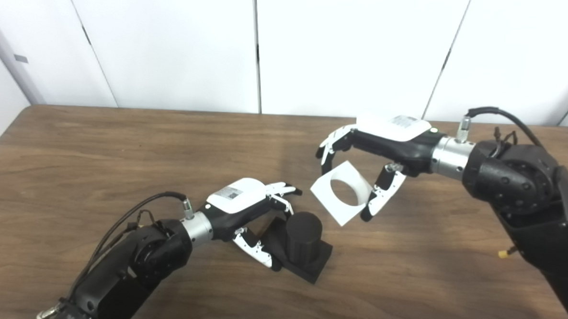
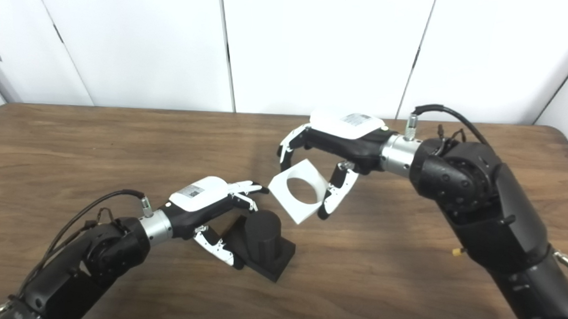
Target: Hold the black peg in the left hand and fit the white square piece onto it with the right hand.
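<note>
On the brown wood-grain bench point(image 1: 121, 143), the black cylindrical peg on its square black base point(image 1: 304, 244) rests flat, slightly left of centre and near the front edge. The left hand point(image 1: 248, 208) wraps around the base's left side, fingers over the top and thumb low beside it; it seems to be steadying the peg so it cannot slide or tip when the other part comes down. The right hand point(image 2: 335, 147) holds the white square plastic piece with a round hole point(image 2: 299, 191) pinched between its fingers and thumb, lifted clear of the bench, just above and to the right of the peg. The piece is tilted, one corner pointing down, its hole facing the cameras instead of the peg. By my judgement, it must be levelled and shifted left before the hole can meet the peg's top.
</note>
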Available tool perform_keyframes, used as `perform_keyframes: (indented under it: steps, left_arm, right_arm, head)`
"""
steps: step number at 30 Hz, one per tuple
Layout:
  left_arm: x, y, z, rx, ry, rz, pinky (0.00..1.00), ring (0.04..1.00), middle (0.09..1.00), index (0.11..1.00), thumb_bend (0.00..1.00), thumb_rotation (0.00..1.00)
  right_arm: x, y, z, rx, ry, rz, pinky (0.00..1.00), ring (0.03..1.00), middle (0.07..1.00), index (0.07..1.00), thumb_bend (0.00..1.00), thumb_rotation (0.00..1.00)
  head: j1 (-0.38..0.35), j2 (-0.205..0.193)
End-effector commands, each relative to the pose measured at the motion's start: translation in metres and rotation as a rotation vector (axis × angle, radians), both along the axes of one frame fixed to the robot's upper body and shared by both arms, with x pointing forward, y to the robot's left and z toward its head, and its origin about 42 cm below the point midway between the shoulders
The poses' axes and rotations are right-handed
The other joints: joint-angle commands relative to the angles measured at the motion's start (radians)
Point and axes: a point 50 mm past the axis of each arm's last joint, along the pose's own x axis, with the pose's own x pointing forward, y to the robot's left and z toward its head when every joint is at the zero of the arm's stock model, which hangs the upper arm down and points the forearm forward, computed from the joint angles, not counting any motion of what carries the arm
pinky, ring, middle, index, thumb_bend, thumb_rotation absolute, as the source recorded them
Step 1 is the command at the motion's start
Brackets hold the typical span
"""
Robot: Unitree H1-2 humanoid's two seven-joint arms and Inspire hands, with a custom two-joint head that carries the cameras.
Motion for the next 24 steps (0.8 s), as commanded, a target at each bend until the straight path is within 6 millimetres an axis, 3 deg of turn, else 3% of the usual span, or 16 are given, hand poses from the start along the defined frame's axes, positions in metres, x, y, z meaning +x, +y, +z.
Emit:
perform_keyframes:
  steps: [1,24]
  left_arm:
    - [-0.009,-0.005,-0.023,0.121,0.090,-0.029,0.86,0.971,0.953,0.492,0.52,0.07]
    - [-0.008,-0.006,-0.021,0.118,0.090,-0.025,0.86,0.974,0.959,0.491,0.52,0.07]
  right_arm:
    - [-0.002,0.006,0.016,0.029,-0.054,0.027,0.73,0.832,0.781,0.477,0.52,0.13]
    - [-0.007,0.028,-0.006,0.071,-0.003,0.072,0.73,0.830,0.779,0.477,0.52,0.13]
  head:
    - [0.004,0.002]
    - [0.011,0.014]
